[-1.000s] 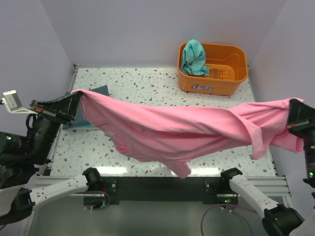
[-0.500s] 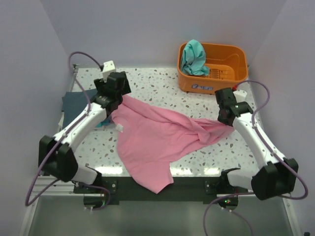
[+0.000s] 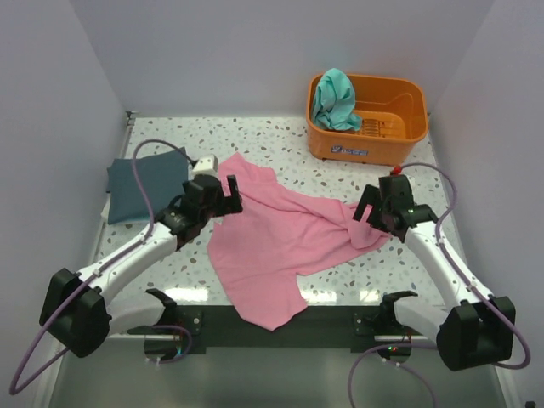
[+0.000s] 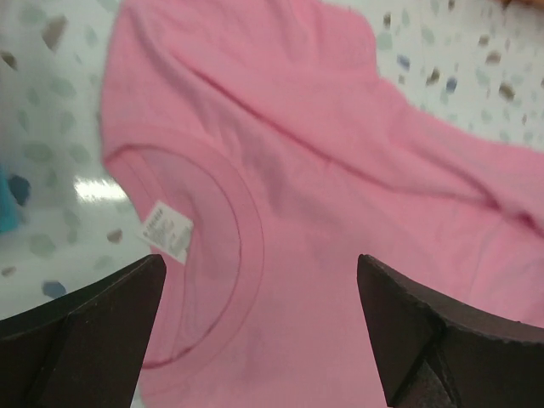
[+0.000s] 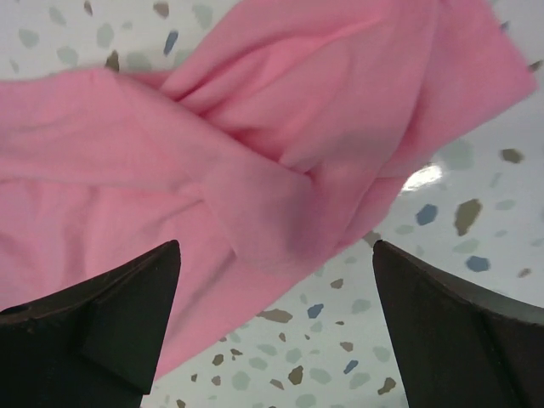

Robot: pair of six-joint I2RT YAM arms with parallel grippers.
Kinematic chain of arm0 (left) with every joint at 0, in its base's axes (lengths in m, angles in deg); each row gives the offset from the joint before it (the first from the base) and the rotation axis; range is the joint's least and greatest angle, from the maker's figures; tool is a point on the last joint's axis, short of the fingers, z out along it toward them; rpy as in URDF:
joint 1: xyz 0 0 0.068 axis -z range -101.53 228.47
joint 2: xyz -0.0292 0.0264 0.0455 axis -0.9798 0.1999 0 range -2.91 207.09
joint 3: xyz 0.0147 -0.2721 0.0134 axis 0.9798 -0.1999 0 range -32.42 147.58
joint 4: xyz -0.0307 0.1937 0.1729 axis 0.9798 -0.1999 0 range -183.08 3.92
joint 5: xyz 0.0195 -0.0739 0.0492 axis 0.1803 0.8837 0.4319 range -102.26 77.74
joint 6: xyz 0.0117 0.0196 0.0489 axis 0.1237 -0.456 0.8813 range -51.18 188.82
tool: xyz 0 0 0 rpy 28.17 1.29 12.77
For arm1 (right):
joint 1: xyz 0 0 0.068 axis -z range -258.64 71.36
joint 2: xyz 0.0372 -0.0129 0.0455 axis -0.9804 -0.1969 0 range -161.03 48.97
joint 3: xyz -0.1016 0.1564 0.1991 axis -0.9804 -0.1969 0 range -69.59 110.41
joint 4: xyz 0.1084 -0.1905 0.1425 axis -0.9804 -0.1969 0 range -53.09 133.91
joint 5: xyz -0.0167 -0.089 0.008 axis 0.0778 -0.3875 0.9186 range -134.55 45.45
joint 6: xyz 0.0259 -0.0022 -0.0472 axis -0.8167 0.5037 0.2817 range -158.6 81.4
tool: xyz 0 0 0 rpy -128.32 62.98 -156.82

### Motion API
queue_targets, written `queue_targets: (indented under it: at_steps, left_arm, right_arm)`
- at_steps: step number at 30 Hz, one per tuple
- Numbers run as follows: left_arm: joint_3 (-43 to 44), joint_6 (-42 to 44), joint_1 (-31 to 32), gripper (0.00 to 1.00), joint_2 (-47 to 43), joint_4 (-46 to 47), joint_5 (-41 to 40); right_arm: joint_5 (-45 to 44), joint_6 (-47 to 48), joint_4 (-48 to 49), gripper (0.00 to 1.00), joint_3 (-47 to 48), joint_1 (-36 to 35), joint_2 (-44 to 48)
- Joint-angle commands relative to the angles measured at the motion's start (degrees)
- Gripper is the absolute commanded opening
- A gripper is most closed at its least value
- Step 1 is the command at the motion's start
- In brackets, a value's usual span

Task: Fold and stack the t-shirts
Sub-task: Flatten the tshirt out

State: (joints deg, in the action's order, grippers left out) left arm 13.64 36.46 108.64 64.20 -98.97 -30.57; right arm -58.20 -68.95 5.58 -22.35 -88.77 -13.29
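Speckled table (image 3: 280, 136) | pink t-shirt (image 3: 272, 242) lying rumpled, right side twisted, collar label (image 4: 166, 231) showing | left gripper (image 3: 229, 195) jaws spread, empty | right gripper (image 3: 367, 211) jaws spread, empty

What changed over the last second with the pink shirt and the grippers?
The pink t-shirt, held stretched in the air between both grippers, came down onto the table and was let go; the left gripper and right gripper now stand open over it. The blue-grey t-shirt, the teal t-shirt and the orange basket stayed where they were.
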Motion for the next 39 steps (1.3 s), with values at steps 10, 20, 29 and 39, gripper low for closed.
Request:
queue_targets:
  at_steps: [10, 20, 29, 39]
  left_arm:
    - [-8.6, -2.2, 3.2, 1.0, 16.0, 11.7, 13.0]
    - [2.7, 0.5, -4.1, 1.0, 27.8, 4.7, 0.8]
    - [22.0, 6.6, -11.0, 1.0, 45.9, 2.7, -2.3]
    - [34.4, 11.0, -12.9, 1.0, 48.3, 4.5, 11.0]
  right_arm:
    - [12.1, -1.0, 19.4, 0.99, -4.8, -8.3, -17.5]
    - [-3.7, -6.0, 16.6, 0.99, 9.7, -6.7, -26.3]
    - [1.1, -1.5, 16.5, 0.99, 14.3, -4.4, -36.3]
    - [0.4, 1.7, 14.0, 0.99, 10.3, -4.5, -22.7]
